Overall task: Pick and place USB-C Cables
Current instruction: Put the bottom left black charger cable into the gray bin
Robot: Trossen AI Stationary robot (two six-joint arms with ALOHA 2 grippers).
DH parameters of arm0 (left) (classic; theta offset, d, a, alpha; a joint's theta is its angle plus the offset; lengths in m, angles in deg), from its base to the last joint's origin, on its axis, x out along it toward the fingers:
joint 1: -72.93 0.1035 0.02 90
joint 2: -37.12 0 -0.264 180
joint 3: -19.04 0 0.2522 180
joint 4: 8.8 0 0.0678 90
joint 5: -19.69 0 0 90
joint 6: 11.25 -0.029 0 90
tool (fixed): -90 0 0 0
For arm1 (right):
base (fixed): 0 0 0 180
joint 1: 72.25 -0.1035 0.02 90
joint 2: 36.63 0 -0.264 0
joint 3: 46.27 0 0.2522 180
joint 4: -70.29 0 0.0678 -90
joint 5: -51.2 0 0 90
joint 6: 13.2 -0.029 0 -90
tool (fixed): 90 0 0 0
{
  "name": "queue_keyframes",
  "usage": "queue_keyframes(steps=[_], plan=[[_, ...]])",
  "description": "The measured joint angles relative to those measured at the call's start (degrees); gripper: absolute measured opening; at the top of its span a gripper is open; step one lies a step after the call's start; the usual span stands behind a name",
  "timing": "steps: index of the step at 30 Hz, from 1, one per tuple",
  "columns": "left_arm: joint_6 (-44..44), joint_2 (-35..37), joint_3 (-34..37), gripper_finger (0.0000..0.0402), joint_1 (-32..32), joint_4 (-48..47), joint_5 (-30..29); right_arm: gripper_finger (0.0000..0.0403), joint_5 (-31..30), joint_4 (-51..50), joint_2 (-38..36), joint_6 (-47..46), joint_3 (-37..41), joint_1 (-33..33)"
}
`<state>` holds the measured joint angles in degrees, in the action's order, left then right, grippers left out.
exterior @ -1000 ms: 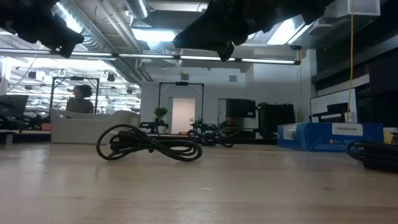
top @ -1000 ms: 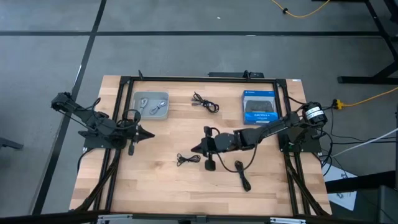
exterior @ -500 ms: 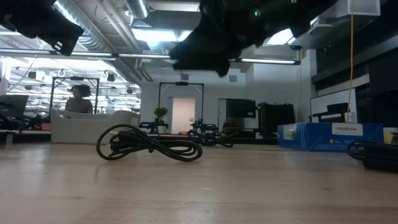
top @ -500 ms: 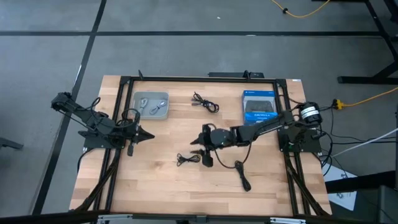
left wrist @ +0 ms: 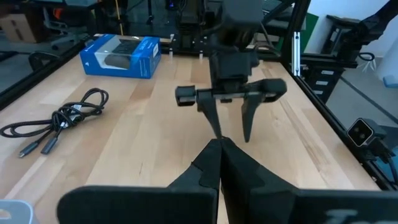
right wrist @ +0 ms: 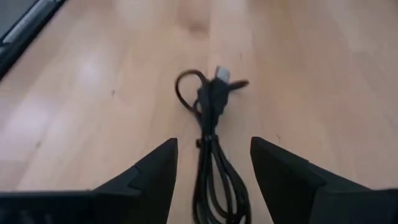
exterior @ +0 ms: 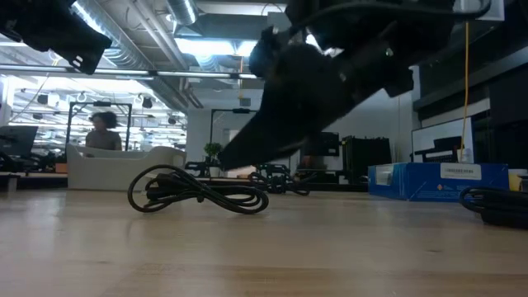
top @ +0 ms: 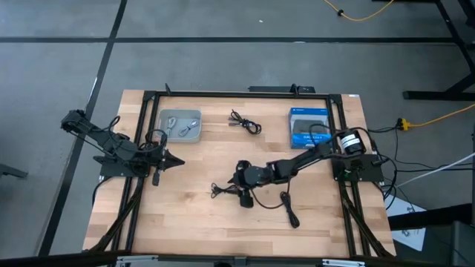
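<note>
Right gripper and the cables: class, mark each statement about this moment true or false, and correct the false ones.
1. The right gripper is open, with a black cable lying between its fingers. True.
2. That black cable is lifted clear of the table. False: it lies flat on the wood.
3. The grey tray holds light-coloured cables. True.
4. The blue box sits inside the grey tray. False: it lies on the table, far from the tray.
5. The left gripper is gripping a cable. False: its fingers are shut on nothing.
</note>
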<state>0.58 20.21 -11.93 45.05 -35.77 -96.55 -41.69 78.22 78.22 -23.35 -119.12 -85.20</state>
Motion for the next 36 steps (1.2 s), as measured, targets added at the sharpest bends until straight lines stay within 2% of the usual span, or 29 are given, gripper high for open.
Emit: queue_keyframes(steps=[15, 18, 20, 23, 24, 27, 32, 36], plan=[[0.0, 0.0, 0.0, 0.0, -0.01, -0.24, -0.06, 0.0203, -0.22, 1.93, 5.4, -0.13, -0.13, 0.05], [-0.01, 0.0, 0.0, 0.0, 0.0, -0.37, -0.07, 0.0168, -0.87, 1.96, 5.39, -2.57, -0.13, 0.05], [0.0, 0.0, 0.0, 0.0, 0.0, -0.48, -0.07, 0.0124, -2.04, 2.4, 5.38, -3.9, -0.12, 0.05], [-0.02, 0.0, 0.0, 0.0, 0.0, -0.48, -0.07, 0.0034, -2.45, 4.12, 5.49, -4.56, -0.08, 0.07], [-0.01, 0.0, 0.0, 0.0, -0.02, -0.48, -0.07, 0.0022, -2.83, 5.1, 5.49, -4.11, -0.1, 0.07], [-0.02, 0.0, 0.0, 0.0, -0.01, -0.84, -0.07, 0.0011, -7.31, 5.92, 5.17, -1.51, -2.09, 0.02], [-0.02, 0.0, 0.0, 0.0, -0.02, -0.97, -0.07, 0.001, -15.58, 4.88, 2.92, 10.57, -9.21, 2.66], [-0.71, 0.0, 0.0, 0.0, 0.0, -0.27, -0.14, 0.001, -16.23, -6.02, 3.16, 13.47, -19.3, 8.55]])
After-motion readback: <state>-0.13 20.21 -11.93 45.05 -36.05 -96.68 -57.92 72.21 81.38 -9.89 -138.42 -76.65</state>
